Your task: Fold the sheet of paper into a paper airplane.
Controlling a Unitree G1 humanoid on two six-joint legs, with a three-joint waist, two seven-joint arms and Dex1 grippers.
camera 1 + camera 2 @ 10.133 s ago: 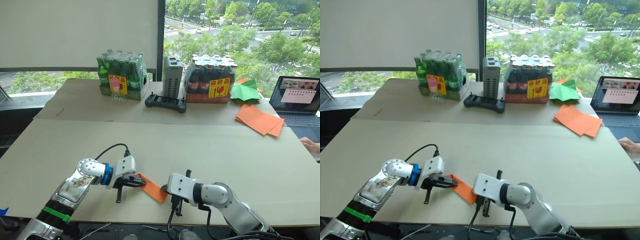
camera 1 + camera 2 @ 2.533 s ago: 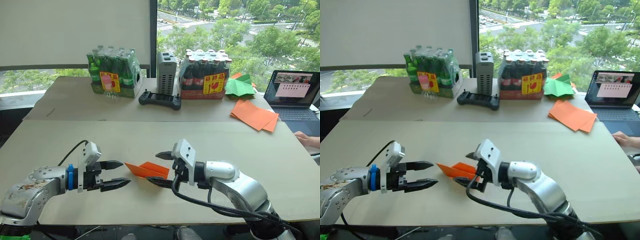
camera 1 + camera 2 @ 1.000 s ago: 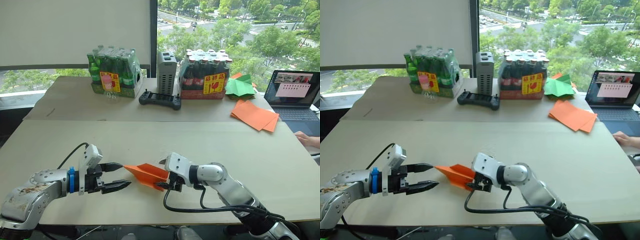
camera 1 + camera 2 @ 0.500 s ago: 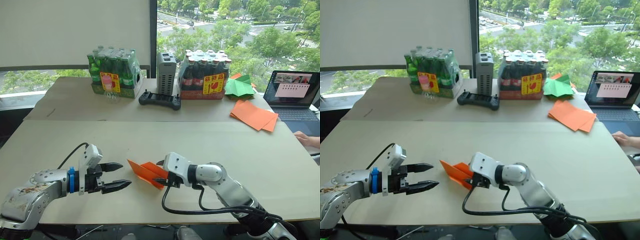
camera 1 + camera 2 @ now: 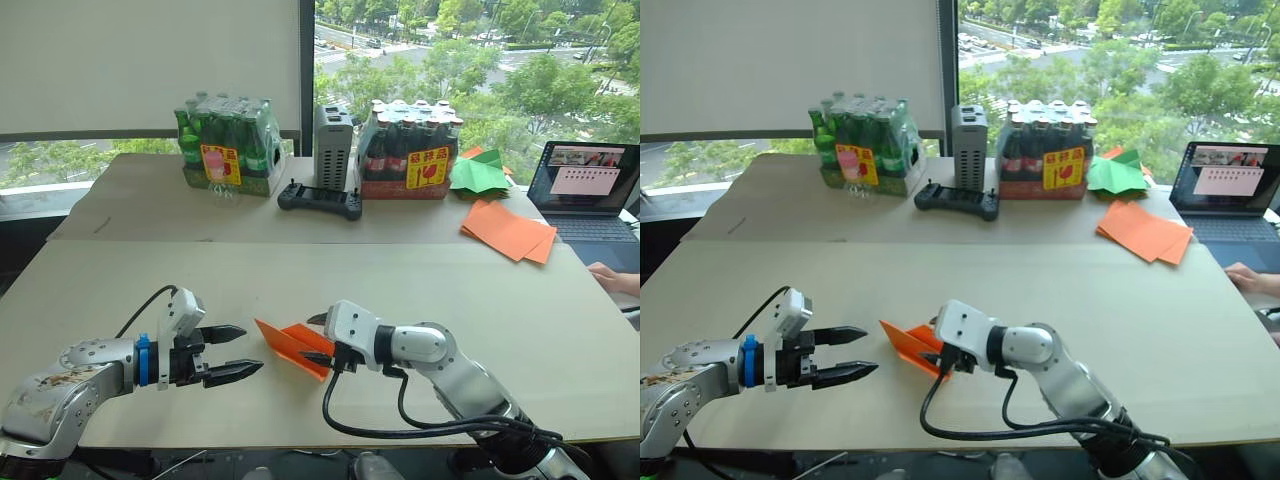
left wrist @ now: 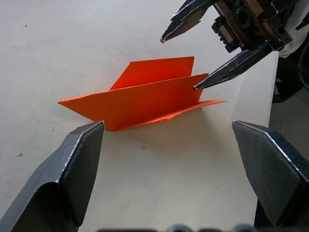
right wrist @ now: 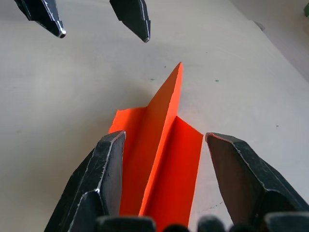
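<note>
Left eye view: the paper airplane (image 5: 292, 345) is straddled by the spread right end effector (image 5: 322, 340); the left end effector (image 5: 238, 352) is spread nearby.

Bright daylight is admitted through the window (image 5: 470, 50) behind the desk (image 5: 300, 270), so the scene is evenly and softly lit. Only faint, short shadows are cast on the pale surface, as under the paper airplane (image 6: 145, 99). No glare is seen. The head views are sharp throughout. In the wrist views, the nearest gripper fingers (image 7: 104, 183) are rendered slightly soft.
</note>
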